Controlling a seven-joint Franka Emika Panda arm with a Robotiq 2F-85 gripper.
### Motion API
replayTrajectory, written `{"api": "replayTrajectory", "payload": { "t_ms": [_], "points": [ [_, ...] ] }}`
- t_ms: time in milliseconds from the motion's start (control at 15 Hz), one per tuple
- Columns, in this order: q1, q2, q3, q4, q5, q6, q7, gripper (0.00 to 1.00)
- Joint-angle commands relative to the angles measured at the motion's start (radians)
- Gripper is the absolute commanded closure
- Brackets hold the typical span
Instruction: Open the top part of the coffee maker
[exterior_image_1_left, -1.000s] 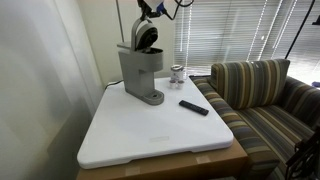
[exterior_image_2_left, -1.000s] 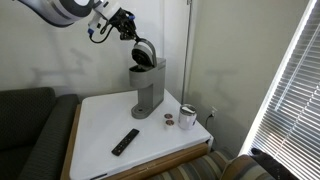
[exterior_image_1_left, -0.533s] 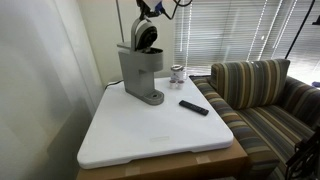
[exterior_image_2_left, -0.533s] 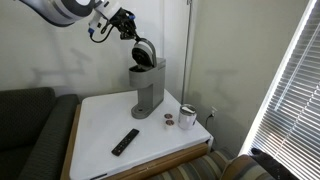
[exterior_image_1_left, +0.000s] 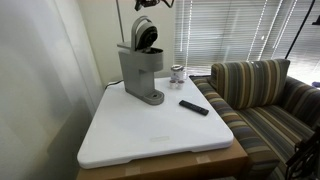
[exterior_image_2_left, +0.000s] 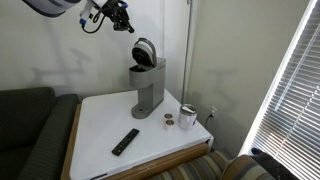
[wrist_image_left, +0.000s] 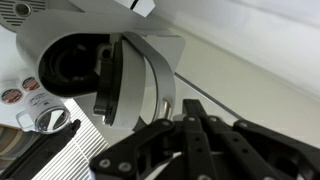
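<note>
Grey plastic made up the coffee maker (exterior_image_1_left: 142, 72) (exterior_image_2_left: 150, 88), which stood upright near the back of the white tabletop (exterior_image_1_left: 150, 135) (exterior_image_2_left: 98, 128), close to the wall in both exterior views. Its top part (exterior_image_1_left: 146, 36) (exterior_image_2_left: 144, 51) was lifted and stood tilted up on the hinge, so that we saw the dark round underside. The head was open. In the wrist view the top part (wrist_image_left: 120, 75) filled the left half of the picture, with the dark round hollow beside it.

The pincer (exterior_image_2_left: 126, 26) hung in the air above the machine and apart from it; it touched neither the top part nor the body. In the wrist view the pincer (wrist_image_left: 197, 122) came in from the lower edge, and its black fingers (wrist_image_left: 186, 135) lay close together with nothing between them, so we read it as closed and holding nothing.

On the tabletop, just beside the coffee maker, stood a small white mug (exterior_image_1_left: 177, 73) (exterior_image_2_left: 187, 116). A black remote (exterior_image_1_left: 194, 107) (exterior_image_2_left: 125, 141) lay flat nearer the front edge, well apart from the machine. A striped sofa (exterior_image_1_left: 262, 92) stood next to the table in an exterior view, and window blinds (exterior_image_1_left: 235, 30) hung behind it.
</note>
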Motion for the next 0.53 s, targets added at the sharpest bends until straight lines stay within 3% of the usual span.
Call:
{"api": "replayTrajectory", "payload": {
  "t_ms": [0, 133, 333, 467],
  "points": [
    [0.035, -0.159, 0.012, -0.124, -0.132, -0.022, -0.007, 1.00],
    [0.030, -0.250, 0.050, -0.195, -0.183, 0.001, -0.035, 1.00],
    [0.086, -0.347, 0.018, -0.297, -0.190, -0.005, -0.103, 1.00],
    [0.114, -0.397, -0.007, -0.350, -0.232, 0.007, -0.119, 0.74]
  ]
}}
